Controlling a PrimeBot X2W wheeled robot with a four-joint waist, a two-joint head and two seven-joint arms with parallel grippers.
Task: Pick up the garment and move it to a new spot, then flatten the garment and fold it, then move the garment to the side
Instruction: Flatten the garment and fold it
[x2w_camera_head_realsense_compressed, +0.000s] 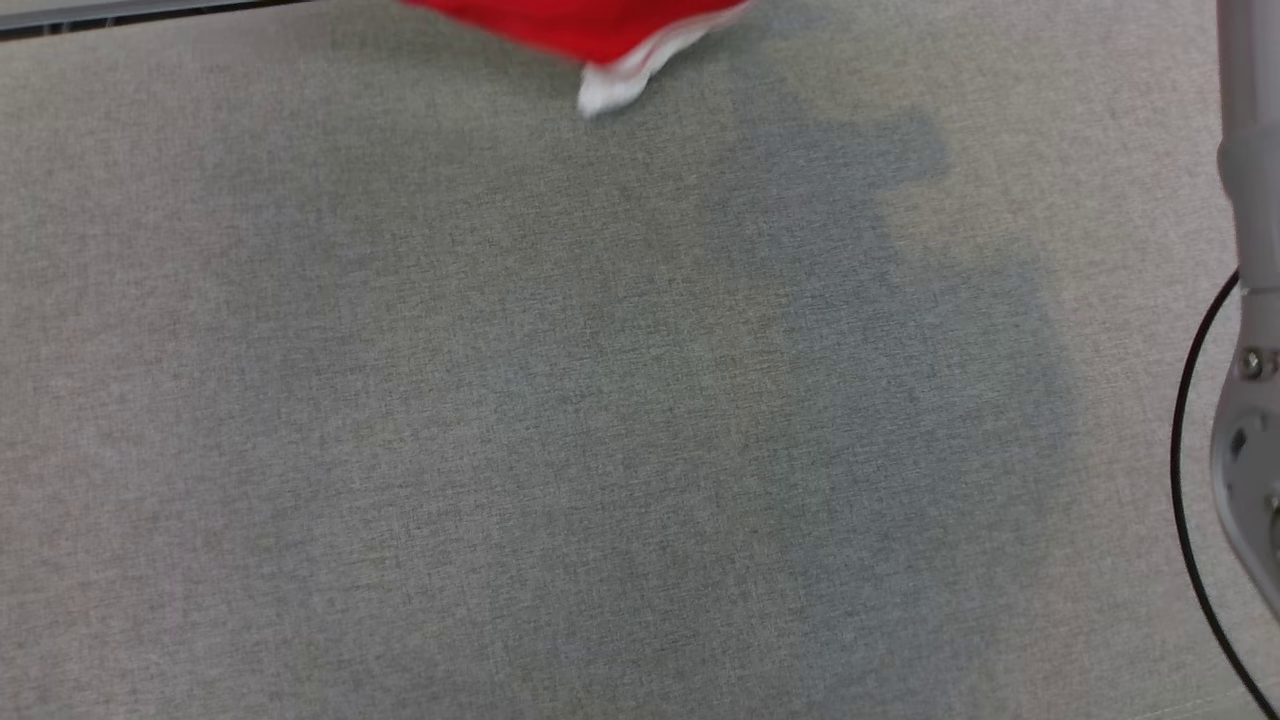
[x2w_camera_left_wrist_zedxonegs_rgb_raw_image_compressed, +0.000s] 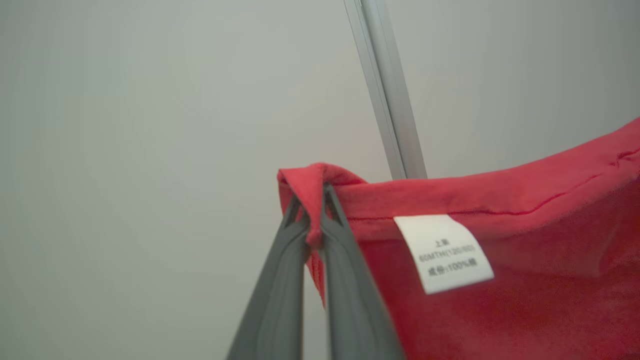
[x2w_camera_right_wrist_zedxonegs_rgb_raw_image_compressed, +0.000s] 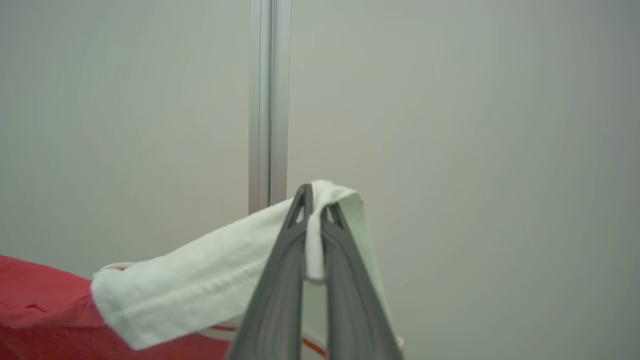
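Pinching a small fold in the hem of the red garment (x2w_camera_left_wrist_zedxonegs_rgb_raw_image_compressed: 500, 300), the left gripper (x2w_camera_left_wrist_zedxonegs_rgb_raw_image_compressed: 311, 197) is closed tight, the white care label (x2w_camera_left_wrist_zedxonegs_rgb_raw_image_compressed: 442, 252) just beside its fingertips, and the right gripper (x2w_camera_right_wrist_zedxonegs_rgb_raw_image_compressed: 314, 197) is likewise clamped on the garment's white stitched edge (x2w_camera_right_wrist_zedxonegs_rgb_raw_image_compressed: 200, 285), cloth trailing off to its left. The garment seems to hang lifted between the two above the grey fabric table (x2w_camera_head_realsense_compressed: 500, 450), so I would draw the grippers apart until the held edge is taut, then lower evenly so the hanging end lands first.
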